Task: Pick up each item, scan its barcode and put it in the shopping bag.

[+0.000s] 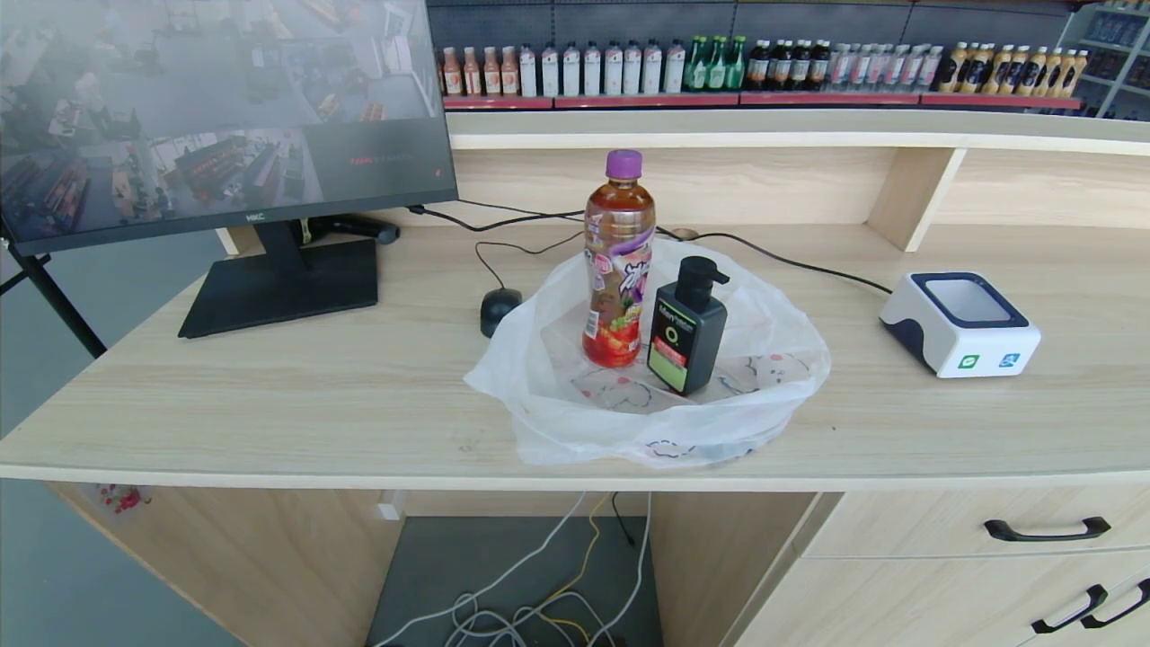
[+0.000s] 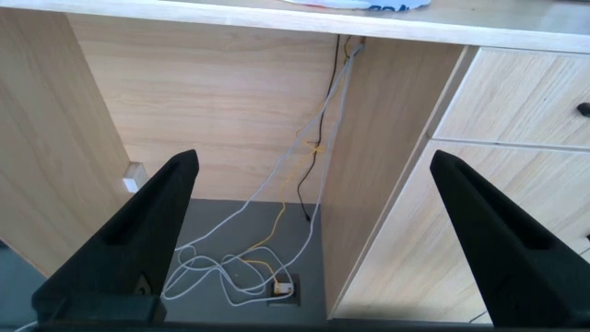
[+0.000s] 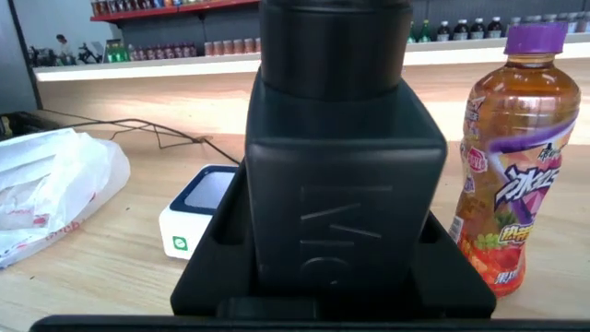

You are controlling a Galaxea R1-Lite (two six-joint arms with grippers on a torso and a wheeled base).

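Pale wood counter [image 1: 269,404] — right hand [image 3: 324,238] grips black, square pump bottle [image 3: 336,138]; left hand [image 2: 313,164] spread open.

Monitor [image 1: 225,117] is set on wooden counter [image 1: 269,395]; black mouse [image 1: 499,310] is placed near monitor's base; bottle row [image 1: 764,65] is shelved well behind monitor.
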